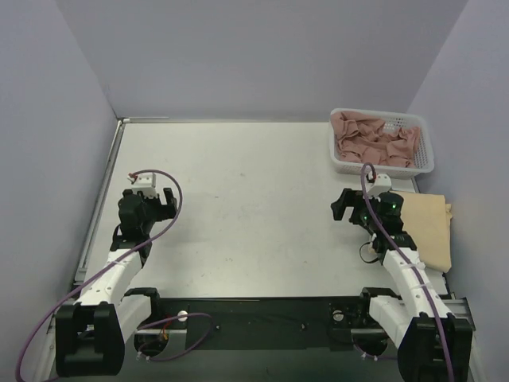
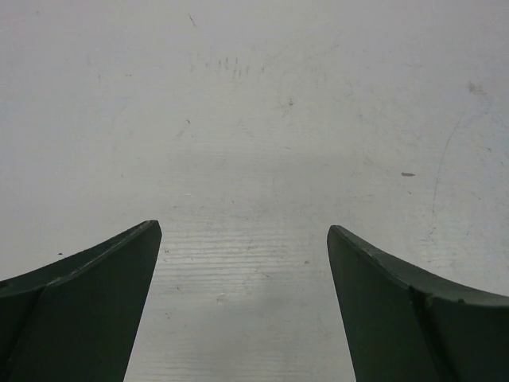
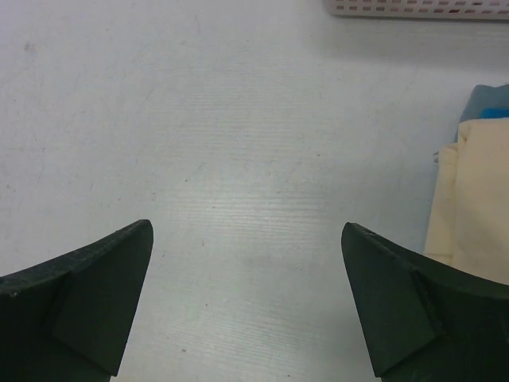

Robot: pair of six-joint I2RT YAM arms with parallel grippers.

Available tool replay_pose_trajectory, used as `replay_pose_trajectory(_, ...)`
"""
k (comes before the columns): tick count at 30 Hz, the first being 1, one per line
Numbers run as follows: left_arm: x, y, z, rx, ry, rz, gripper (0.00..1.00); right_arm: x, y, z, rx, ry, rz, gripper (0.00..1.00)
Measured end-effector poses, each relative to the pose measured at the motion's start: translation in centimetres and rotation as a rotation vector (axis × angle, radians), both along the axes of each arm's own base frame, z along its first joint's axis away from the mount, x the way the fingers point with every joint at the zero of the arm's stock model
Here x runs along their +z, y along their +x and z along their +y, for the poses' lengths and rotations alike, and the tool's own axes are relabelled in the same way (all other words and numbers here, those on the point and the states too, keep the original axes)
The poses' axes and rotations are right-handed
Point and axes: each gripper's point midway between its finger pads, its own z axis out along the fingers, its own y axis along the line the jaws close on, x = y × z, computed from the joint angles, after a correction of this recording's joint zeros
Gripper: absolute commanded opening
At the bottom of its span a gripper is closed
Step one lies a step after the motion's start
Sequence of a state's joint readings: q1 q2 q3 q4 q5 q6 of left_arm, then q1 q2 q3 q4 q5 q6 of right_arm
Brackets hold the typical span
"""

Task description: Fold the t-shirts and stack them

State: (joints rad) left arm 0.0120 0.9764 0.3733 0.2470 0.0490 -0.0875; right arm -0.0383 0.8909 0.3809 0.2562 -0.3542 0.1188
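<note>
Seemingly, the job stood about half done: the tan-yellow t-shirt (image 1: 429,227) lay flat as a neat, layered rectangle at the right edge of the table (image 1: 254,191), apparently folded, while the pink-brown t-shirt (image 1: 374,137) sat crumpled in a wrinkled heap inside the white mesh basket (image 1: 383,169) at the far right corner, not yet folded or stacked. Both the left gripper (image 2: 242,239) and the right gripper (image 3: 246,231) hung low over the table surface, fingers spread wide, holding nothing

Dusty pink t-shirt (image 1: 370,139) in white mesh basket (image 1: 382,169), far right; tan t-shirt (image 1: 429,227) on table (image 1: 254,199) nearby.
</note>
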Motion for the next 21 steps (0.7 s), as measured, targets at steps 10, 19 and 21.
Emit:
replay_pose_trajectory(10, 0.9, -0.2, -3.6, -0.324, 0.131, -0.053, 0.96, 15.8, 12.3, -5.3, -0.137, 0.114, -0.116, 0.94)
replay_pose_trajectory(19, 5.0, 2.0, -4.3, -0.274, -0.01, -0.092, 0.91, 12.2, 27.0, -13.9, -0.451, 0.037, 0.092, 0.92)
replay_pose_trajectory(21, 5.3, 2.3, -4.6, -0.278, -0.04, -0.084, 0.91, 7.8, 29.2, -14.7, -0.467, 0.02, 0.18, 0.92)
